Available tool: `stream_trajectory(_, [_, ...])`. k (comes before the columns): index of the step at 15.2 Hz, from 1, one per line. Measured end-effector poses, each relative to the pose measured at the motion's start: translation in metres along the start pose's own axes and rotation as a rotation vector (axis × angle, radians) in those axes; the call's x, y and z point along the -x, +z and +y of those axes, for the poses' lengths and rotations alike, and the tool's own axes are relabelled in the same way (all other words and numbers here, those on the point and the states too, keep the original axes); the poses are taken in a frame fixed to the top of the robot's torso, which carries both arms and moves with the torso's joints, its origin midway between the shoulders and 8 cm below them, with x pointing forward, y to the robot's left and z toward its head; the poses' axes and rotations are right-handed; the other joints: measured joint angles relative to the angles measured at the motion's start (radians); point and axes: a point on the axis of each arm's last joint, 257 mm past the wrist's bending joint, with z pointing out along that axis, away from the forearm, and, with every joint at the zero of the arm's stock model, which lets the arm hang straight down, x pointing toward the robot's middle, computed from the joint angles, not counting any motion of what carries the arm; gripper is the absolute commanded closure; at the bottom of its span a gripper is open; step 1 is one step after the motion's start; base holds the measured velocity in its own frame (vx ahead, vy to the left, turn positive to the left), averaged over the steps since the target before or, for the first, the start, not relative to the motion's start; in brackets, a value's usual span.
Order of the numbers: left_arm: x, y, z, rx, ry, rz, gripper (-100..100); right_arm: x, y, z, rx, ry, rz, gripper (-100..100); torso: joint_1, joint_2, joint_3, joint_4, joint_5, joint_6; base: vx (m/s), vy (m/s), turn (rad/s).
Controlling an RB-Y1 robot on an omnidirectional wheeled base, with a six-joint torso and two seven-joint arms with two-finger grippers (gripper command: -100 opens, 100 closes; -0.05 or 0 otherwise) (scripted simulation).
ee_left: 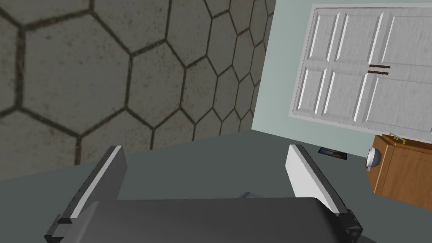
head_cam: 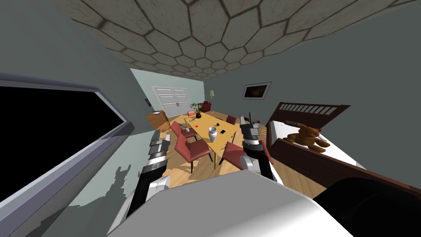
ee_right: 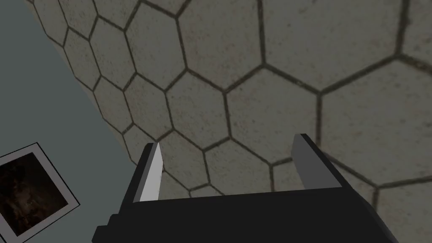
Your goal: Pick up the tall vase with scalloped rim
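Standing upright near the closer end of the wooden surface [head_cam: 203,123], the tall white vase [head_cam: 212,134] is in front of me. In the head view it lies between my two end effectors, but well apart from both. My left end effector [head_cam: 158,136] is raised at the left of the surface, near the red chairs [head_cam: 191,149], and my right end effector [head_cam: 249,118] is raised at the right of it. Both forearms rise from below and both point upward, away from the vase. In the wrist views the left fingers [ee_left: 107,177] and the right fingers [ee_right: 312,162] stand wide apart with nothing between them, so both are open. A phone [head_cam: 223,131] lies just beside the vase.
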Motion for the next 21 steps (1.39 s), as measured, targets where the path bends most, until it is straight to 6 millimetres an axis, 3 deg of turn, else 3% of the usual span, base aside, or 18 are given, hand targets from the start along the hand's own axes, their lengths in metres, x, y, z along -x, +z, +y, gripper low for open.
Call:
stream_trajectory(9, [0.000,0.000,0.000,0.000,0.000,0.000,0,-0.030,-0.001,-0.012,-0.004,-0.091,0.193,-100,-0.002,0.000,0.000,0.000,0.000,0.000,-0.003,-0.015,0.014])
stream_trajectory(21, [0.000,0.000,0.000,0.000,0.000,0.000,0,-0.066,-0.015,-0.052,-0.023,-0.267,0.472,-100,0.000,-0.001,-0.001,0.000,0.000,0.000,0.004,-0.001,0.031])
